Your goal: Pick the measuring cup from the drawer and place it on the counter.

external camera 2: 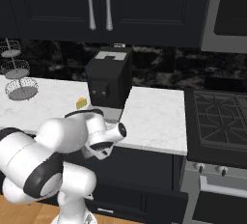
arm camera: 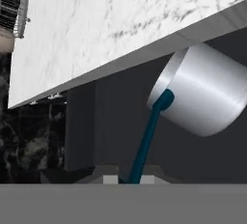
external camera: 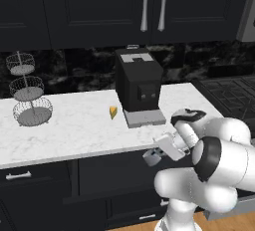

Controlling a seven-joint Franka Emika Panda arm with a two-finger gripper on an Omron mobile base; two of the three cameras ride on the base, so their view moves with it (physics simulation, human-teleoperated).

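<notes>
My gripper (arm camera: pixel 129 179) is shut on the thin teal handle of the measuring cup (arm camera: pixel 205 92). The small grey metal cup hangs tilted just below the front edge of the white marble counter (arm camera: pixel 111 25). From the left base camera the gripper (external camera: pixel 158 153) and the cup (external camera: pixel 149 158) sit at the counter (external camera: pixel 74 130) edge, in front of the coffee machine. Behind and below the cup lie the black cabinet panels with the drawer (external camera: pixel 117 175); its inside is too dark to make out. In the right base view my own arm covers the hand.
A black coffee machine (external camera: pixel 139 88) stands on the counter with a yellow cheese wedge (external camera: pixel 113 111) to its left. A tiered wire stand (external camera: pixel 27 93) is at the far left. The dark stovetop (external camera 2: pixel 217 117) borders the counter on the right.
</notes>
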